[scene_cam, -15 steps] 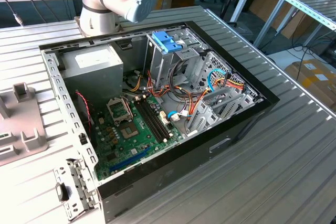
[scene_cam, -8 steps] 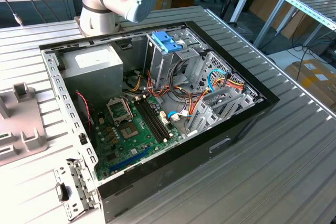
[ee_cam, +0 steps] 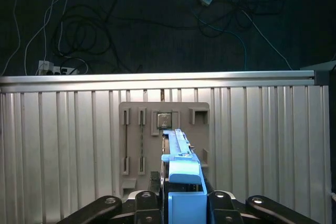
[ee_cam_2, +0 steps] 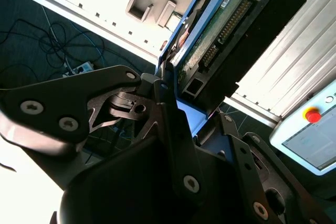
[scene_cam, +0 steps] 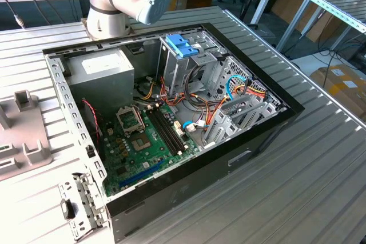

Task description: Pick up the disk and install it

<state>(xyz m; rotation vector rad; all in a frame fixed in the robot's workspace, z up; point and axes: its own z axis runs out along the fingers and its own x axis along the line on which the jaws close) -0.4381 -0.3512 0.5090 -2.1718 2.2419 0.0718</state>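
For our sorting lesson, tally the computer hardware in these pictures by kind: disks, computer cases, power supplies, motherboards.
disk: 1
computer case: 1
power supply: 1
motherboard: 1
Total: 4

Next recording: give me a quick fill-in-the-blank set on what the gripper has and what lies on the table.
1. In both wrist views the gripper is shut on the disk, whose plastic rails are coloured ___.
2. In the exterior view the computer case lies on the ribbed table with its upward side ___.
3. The circuit board inside that case is coloured ___.
4. In the second wrist view the round button on the grey panel is ___.

Missing words: blue; open; green; red.
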